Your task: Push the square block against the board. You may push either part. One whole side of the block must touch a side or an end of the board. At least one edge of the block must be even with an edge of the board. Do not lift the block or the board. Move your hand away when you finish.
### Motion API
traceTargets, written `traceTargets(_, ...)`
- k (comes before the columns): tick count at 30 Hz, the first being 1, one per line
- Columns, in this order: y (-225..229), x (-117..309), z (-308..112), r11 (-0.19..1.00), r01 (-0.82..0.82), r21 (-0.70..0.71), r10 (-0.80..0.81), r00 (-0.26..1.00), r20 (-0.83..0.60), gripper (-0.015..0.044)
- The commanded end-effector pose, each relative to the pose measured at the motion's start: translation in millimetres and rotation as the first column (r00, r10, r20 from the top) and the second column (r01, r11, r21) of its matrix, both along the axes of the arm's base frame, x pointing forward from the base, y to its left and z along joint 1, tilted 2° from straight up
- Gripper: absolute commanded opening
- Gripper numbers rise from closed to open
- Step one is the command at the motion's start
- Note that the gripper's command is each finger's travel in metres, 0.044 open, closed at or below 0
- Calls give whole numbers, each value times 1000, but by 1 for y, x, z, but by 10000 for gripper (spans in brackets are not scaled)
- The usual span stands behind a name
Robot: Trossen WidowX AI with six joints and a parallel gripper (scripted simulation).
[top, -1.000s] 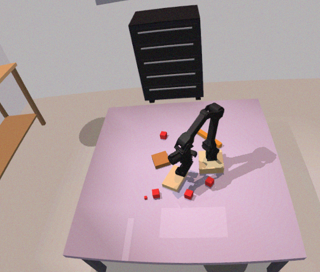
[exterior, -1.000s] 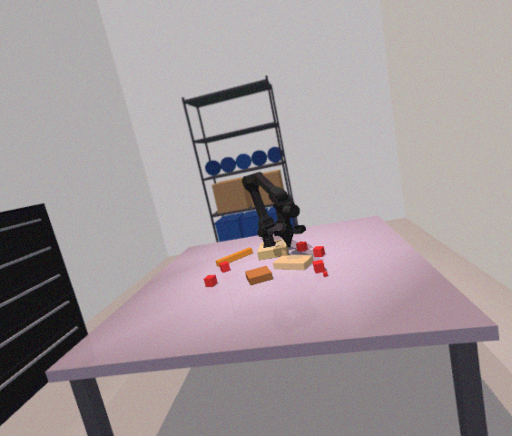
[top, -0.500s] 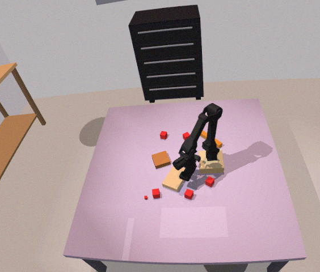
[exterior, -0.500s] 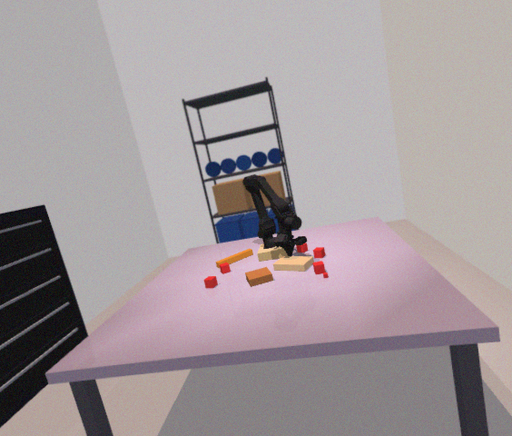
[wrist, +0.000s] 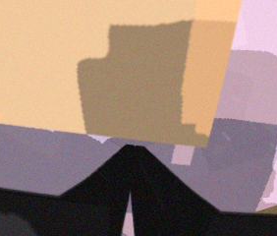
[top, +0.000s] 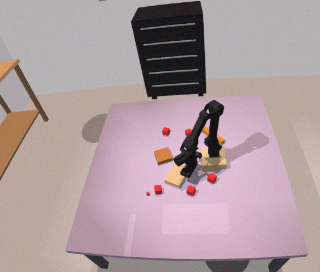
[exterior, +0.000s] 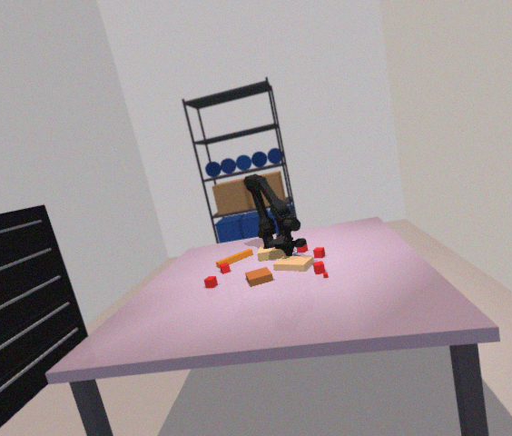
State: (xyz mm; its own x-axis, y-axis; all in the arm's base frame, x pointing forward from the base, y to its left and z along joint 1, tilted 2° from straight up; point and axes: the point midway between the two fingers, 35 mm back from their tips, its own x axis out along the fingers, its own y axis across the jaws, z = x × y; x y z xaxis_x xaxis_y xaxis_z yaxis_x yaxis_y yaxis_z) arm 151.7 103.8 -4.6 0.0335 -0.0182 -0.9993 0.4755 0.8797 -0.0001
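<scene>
The orange-brown square block [top: 163, 155] [exterior: 259, 276] lies flat on the table. The pale tan board [top: 174, 178] [exterior: 292, 263] [wrist: 30, 59] lies flat between the block and the robot's base, turned at an angle to the block. A narrow gap seems to part the block from the board's near corner; the arm partly hides the board in the top view. My gripper [top: 186, 173] [wrist: 133, 154] is shut and empty. It points down low beside the board's long side away from the block. In the wrist view its tips are just short of the board's edge; contact is unclear.
Red cubes [top: 158, 189] [top: 190, 190] [top: 211, 178] stand on the front side of the board, with a tiny red cube [top: 147, 193]. Two more red cubes [top: 165, 131] [top: 188, 132] and an orange bar [top: 221, 140] [exterior: 234, 258] lie towards the back. The arm stands on a tan base [top: 205, 167].
</scene>
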Motion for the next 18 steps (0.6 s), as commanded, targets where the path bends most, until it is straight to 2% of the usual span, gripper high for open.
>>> traceTargets(1,0,5,0,1000,-3,3,3,1000,-1,0)
traceTargets(18,-8,24,1,1000,-3,3,3,1000,0,0)
